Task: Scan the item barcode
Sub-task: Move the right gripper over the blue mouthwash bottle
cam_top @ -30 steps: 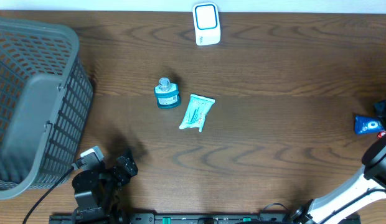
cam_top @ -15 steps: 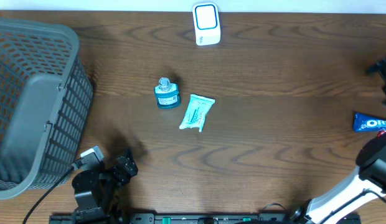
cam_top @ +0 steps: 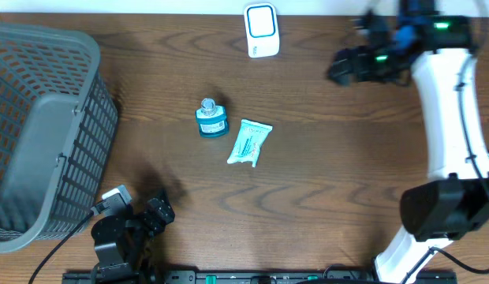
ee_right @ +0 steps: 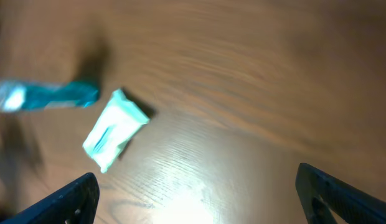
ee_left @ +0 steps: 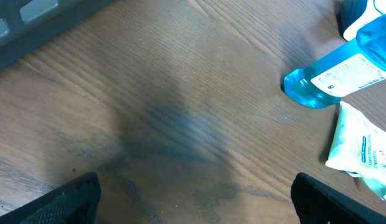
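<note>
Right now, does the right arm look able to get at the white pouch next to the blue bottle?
Probably yes. The right gripper hangs open over bare table, and nothing lies between it and the white pouch; the blue bottle sits on the pouch's far side.

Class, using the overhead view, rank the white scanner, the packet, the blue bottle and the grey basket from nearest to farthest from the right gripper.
Measured from the right gripper, at the upper right:
1. White scanner, at the table's top edge, centre.
2. Packet, mid-table.
3. Blue bottle, just left of the packet.
4. Grey basket, far left.
</note>
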